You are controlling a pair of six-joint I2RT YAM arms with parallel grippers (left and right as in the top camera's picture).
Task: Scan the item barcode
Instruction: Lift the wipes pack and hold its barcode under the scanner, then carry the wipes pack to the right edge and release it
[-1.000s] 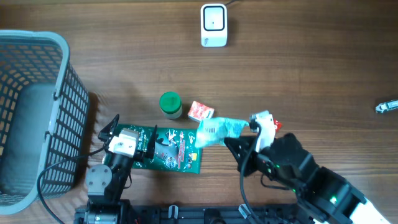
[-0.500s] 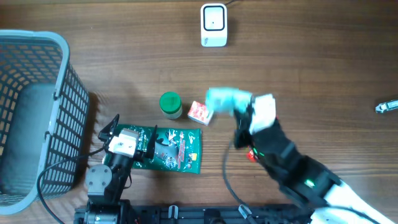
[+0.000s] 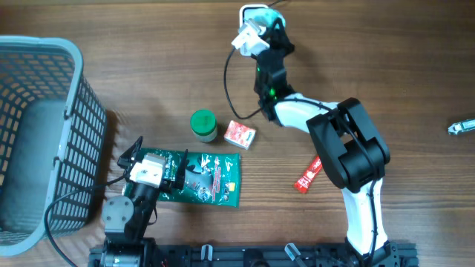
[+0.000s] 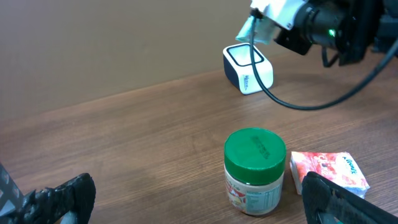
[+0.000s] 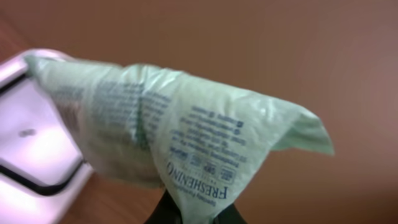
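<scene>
My right gripper (image 5: 193, 214) is shut on the lower corner of a pale green printed packet (image 5: 180, 130). It holds the packet in the air just above the white scanner (image 5: 31, 143). Overhead, the right gripper (image 3: 256, 33) reaches to the far edge of the table and covers most of the scanner (image 3: 251, 10). In the left wrist view the packet (image 4: 249, 28) hangs over the scanner (image 4: 247, 68). My left gripper (image 4: 196, 199) is open and holds nothing, well above the table near the front edge.
A green-lidded jar (image 3: 203, 124) and a red-and-white box (image 3: 240, 133) stand mid-table. A flat green packet (image 3: 208, 179) lies under my left gripper (image 3: 157, 165). A red stick sachet (image 3: 307, 175) lies to the right. A grey basket (image 3: 44, 89) fills the left side.
My right arm has swung from mid-table up to the far edge, carrying the pale green packet over the scanner. The red sachet it had covered now shows. The left arm has not moved.
</scene>
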